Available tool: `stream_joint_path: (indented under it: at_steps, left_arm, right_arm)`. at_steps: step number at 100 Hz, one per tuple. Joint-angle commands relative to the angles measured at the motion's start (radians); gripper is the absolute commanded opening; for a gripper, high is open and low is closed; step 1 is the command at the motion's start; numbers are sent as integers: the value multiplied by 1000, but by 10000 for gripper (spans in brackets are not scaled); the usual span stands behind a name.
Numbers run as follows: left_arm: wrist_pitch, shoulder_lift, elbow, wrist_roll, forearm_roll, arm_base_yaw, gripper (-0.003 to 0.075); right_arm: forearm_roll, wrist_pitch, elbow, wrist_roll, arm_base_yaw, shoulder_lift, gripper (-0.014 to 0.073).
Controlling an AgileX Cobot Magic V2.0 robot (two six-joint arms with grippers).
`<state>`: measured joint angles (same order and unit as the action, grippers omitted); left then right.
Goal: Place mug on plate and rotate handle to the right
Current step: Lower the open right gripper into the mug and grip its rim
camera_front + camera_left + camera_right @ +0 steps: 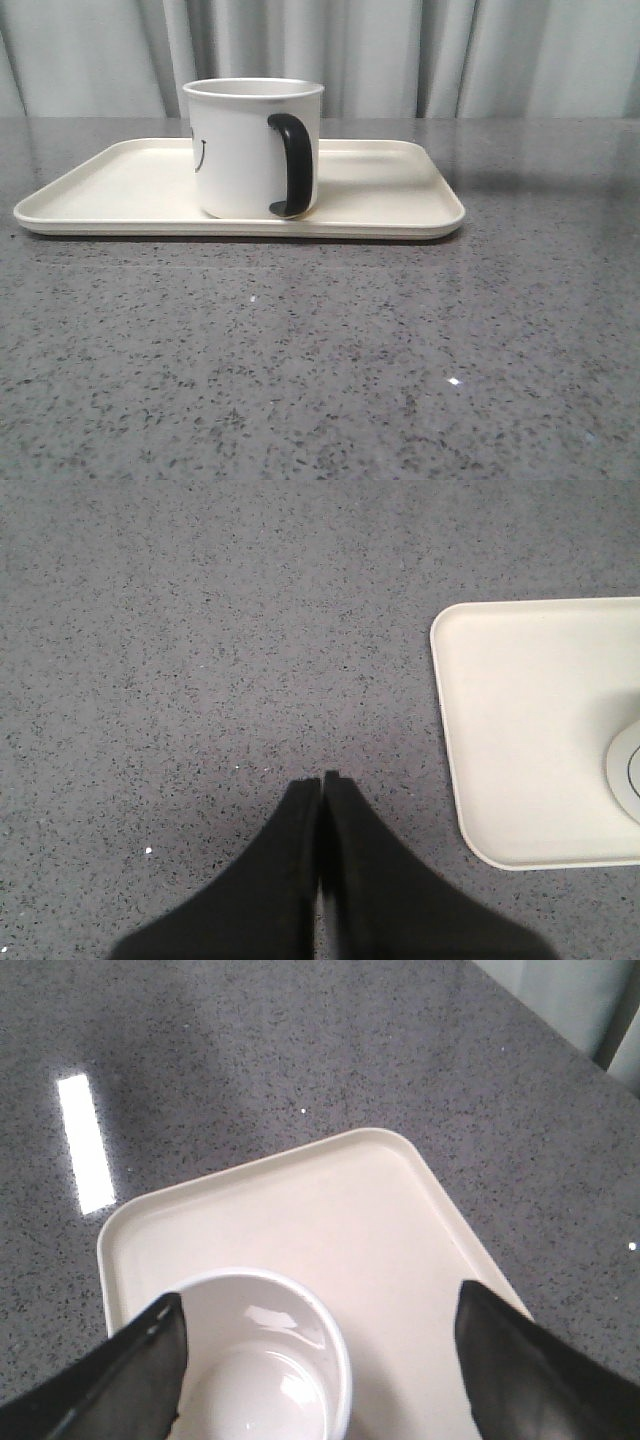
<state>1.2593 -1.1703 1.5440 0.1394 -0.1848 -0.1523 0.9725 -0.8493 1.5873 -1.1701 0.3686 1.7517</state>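
The mug stands upright on the plate, a little left of centre in the front view and toward the near edge of the plate. Its black handle faces the camera, turned slightly to the right side of the mug, and part of the printed smiley face shows on the left curve of the white body. The plate lies flat on the grey speckled tabletop, stretching across the left and middle of the frame, with pale curtains hanging behind.

From the right wrist camera, the right pincer is spread wide, its two dark fingers at the lower corners of the frame. The open mouth of the mug sits at lower centre between them, closer to the finger in the lower left corner, and I cannot tell whether that finger touches the rim. The other finger is clearly apart from the mug. The plate fills the middle of this frame, and a bright strip of reflected light lies on the tabletop at the left.

From the left wrist camera, the left pincer is closed tight with nothing in it, fingertips pressed together at lower centre above bare tabletop. Two rounded corners of the plate show at the right of the frame, well apart from the pincer, with a sliver of the mug at the right edge.
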Motion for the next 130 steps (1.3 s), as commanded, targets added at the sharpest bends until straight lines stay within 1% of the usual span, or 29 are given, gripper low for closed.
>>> stream_joint_path:
  at_steps: [1,69,130]
  left_arm:
    - [-60,21,22,-2,-14,-1,-20]
    - [-60,21,22,-2,-14,-1,-20]
    - [-60,21,22,-2,-14,-1,-20]
  right_arm:
    - [39,6,34,-1,0,-30,550]
    - [30,-50,34,3,0,73,550]
    - [30,-42,34,7,0,110,550]
